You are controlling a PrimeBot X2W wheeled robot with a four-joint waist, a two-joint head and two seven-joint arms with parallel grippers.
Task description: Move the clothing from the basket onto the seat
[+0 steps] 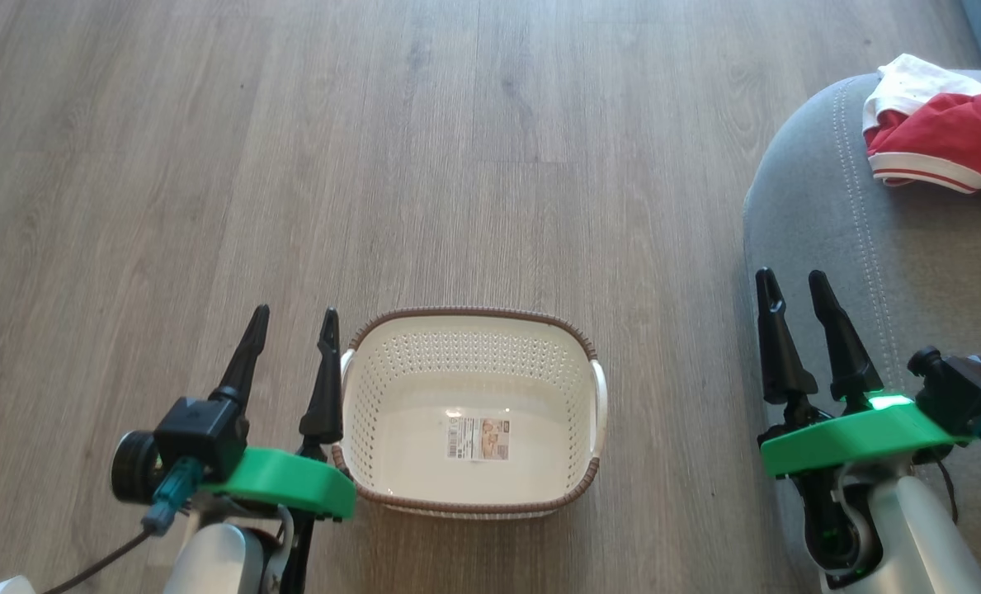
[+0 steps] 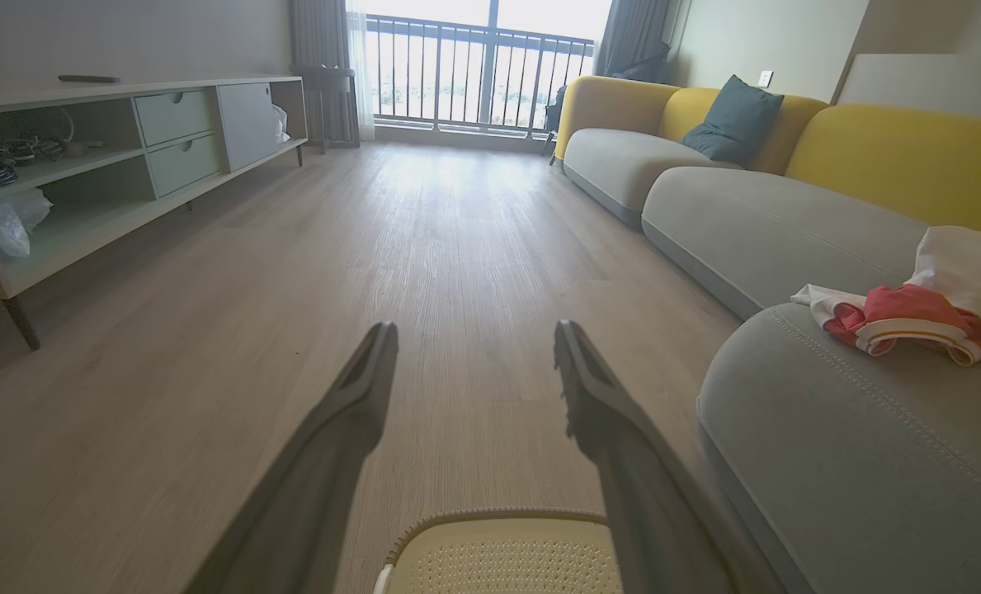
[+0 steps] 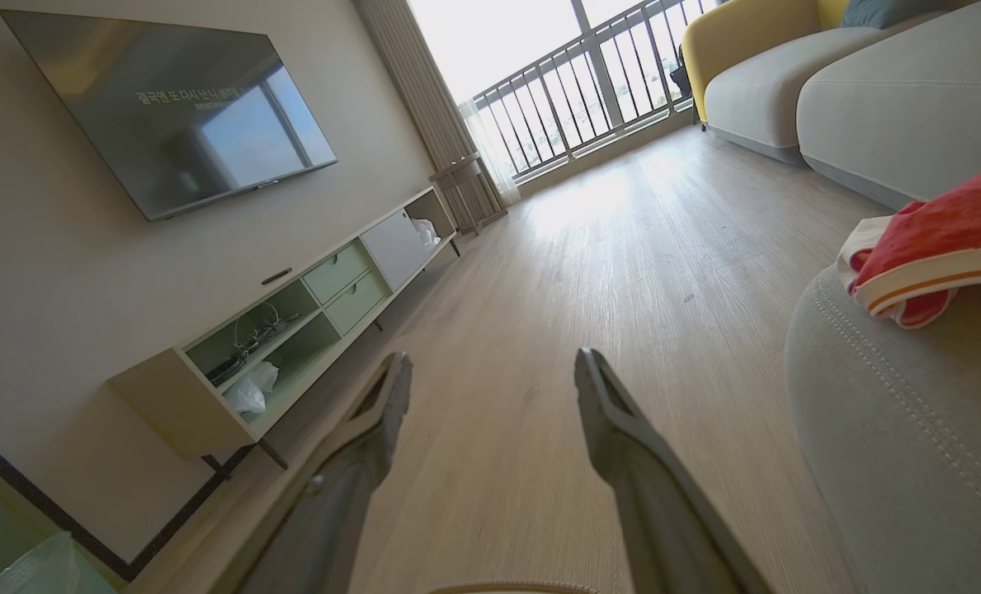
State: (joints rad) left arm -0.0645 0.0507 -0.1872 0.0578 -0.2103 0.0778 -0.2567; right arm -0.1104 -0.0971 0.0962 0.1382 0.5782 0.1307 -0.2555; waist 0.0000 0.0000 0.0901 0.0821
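Clothing (image 1: 944,132), red and white, lies bunched on the seat (image 1: 820,239). The basket (image 1: 467,314) stands on the floor (image 1: 209,165), a label (image 1: 477,438) on its bottom. The left claw (image 1: 294,315) is spread wide just beside it, and the right claw (image 1: 789,276) is wide over the seat's edge.

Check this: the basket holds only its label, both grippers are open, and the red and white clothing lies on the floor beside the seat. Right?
Not quite. The head view shows the clothing lying on the seat, not on the floor. The rest stands: the basket holds only its label, and the left gripper and right gripper are open.
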